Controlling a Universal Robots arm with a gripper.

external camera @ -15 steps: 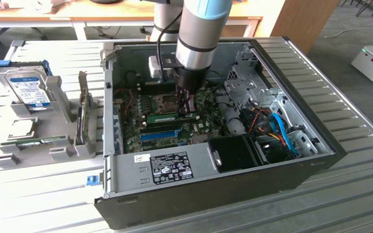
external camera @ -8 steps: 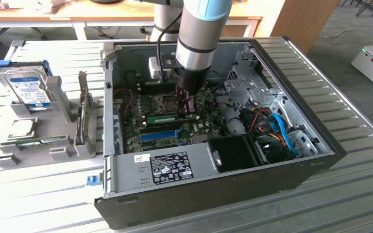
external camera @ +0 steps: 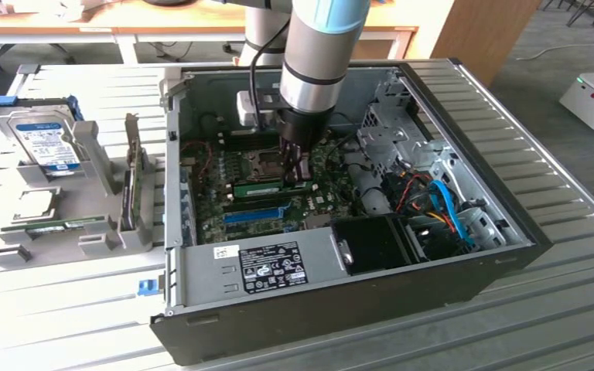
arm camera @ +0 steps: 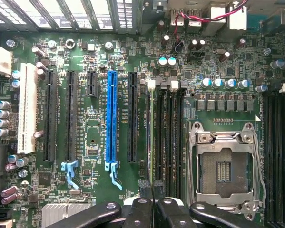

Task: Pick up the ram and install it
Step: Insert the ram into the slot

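Arm of silver and pale-blue tubing (external camera: 315,46) reaches down into an open black desktop computer case (external camera: 318,325), which lies on its side on the ribbed grey metal counter (external camera: 555,309). Its black end effector (external camera: 297,173) sits low over the green motherboard (arm camera: 92,121), with its two fingers (arm camera: 144,189) drawn narrow, almost touching each other. The ram (external camera: 261,188), a long thin green circuit-board stick with a white label, stands on edge in a black memory slot near the long blue plastic slot (arm camera: 111,118). One end of the ram lies right under the fingertips. I cannot tell whether they pinch it or only rest on it. A square metal processor socket (arm camera: 225,164) lies just beside the memory slots. At the exterior view's left, a silver hard drive with a blue label (external camera: 49,143) stands in a grey holder (external camera: 90,154), well apart from the case.
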